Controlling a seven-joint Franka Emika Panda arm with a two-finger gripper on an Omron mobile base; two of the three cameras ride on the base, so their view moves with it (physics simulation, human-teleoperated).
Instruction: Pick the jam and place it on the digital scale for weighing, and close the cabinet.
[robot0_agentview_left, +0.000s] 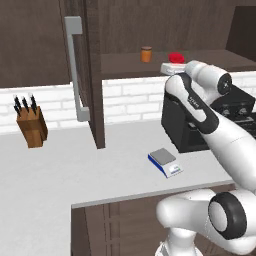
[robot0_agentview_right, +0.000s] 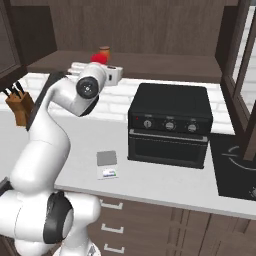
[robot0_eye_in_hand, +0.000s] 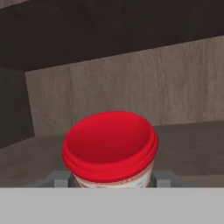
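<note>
The jam (robot0_eye_in_hand: 110, 148) sits on the open cabinet (robot0_agentview_left: 84, 75) shelf between the fingers (robot0_eye_in_hand: 57, 178) of the gripper (robot0_eye_in_hand: 110, 180), whose tips are mostly hidden behind it, so I cannot tell whether they grip it, while the digital scale (robot0_agentview_left: 165, 161) lies on the counter (robot0_agentview_left: 55, 170).
</note>
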